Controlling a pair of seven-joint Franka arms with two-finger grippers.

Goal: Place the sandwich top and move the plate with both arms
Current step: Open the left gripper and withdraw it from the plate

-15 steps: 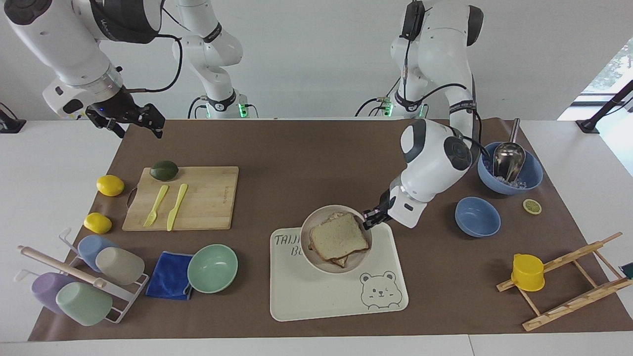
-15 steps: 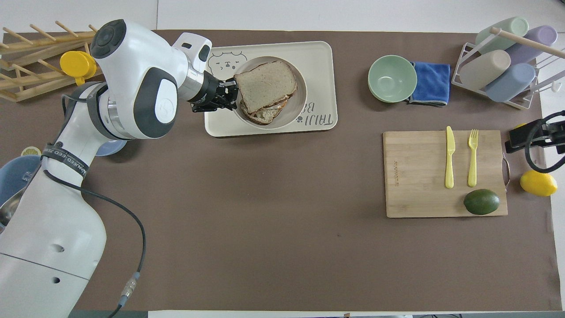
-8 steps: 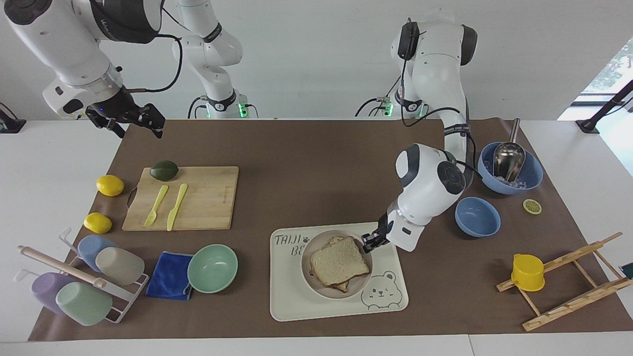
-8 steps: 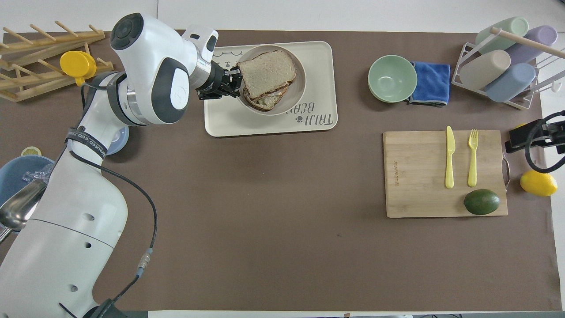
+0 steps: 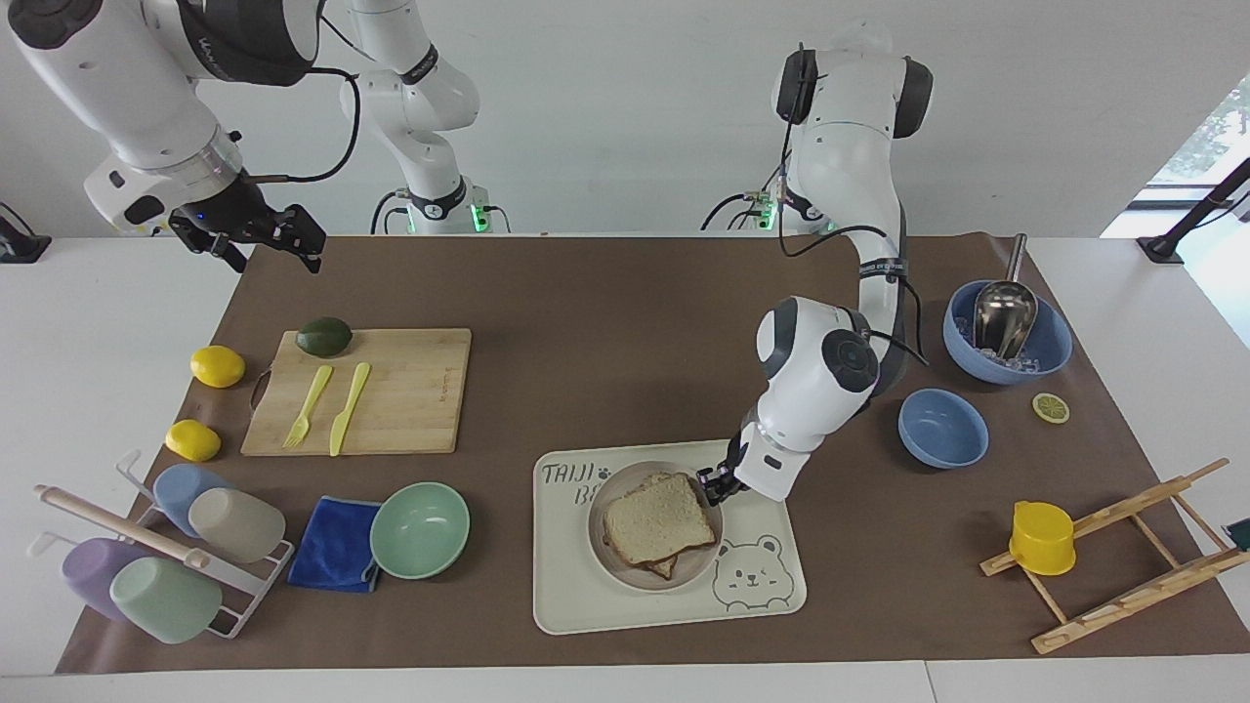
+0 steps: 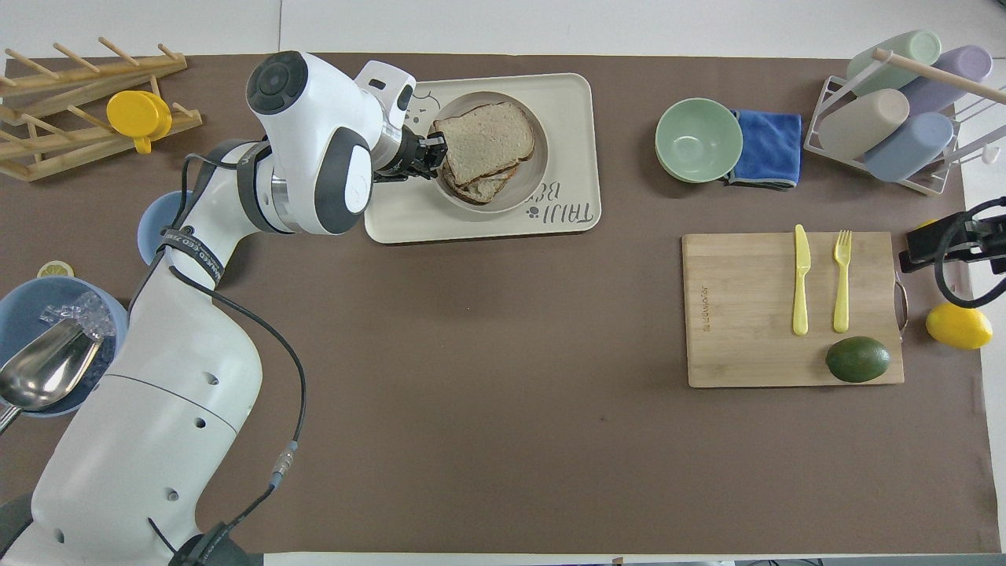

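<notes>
The sandwich top (image 5: 656, 510) lies on a lower slice on the round beige plate (image 5: 604, 557). The plate is low over or on the cream bear-printed tray (image 5: 635, 610); I cannot tell whether it touches. My left gripper (image 5: 711, 480) is shut on the plate's rim, at the side toward the left arm's end. In the overhead view the left gripper (image 6: 435, 151) meets the plate (image 6: 536, 169) beside the sandwich top (image 6: 486, 141). My right gripper (image 5: 259, 239) is open and empty, waiting raised over the mat's corner near the right arm's base; it also shows in the overhead view (image 6: 919, 251).
A mint green bowl (image 5: 420, 529) and blue cloth (image 5: 332, 543) lie beside the tray. The cutting board (image 5: 410, 391) holds a fork, knife and avocado. Two blue bowls (image 5: 942, 428) and a wooden rack (image 5: 1123, 557) stand toward the left arm's end.
My left gripper has carried the plate with the sandwich away from the robots and down onto the middle of the tray. The right arm has not moved.
</notes>
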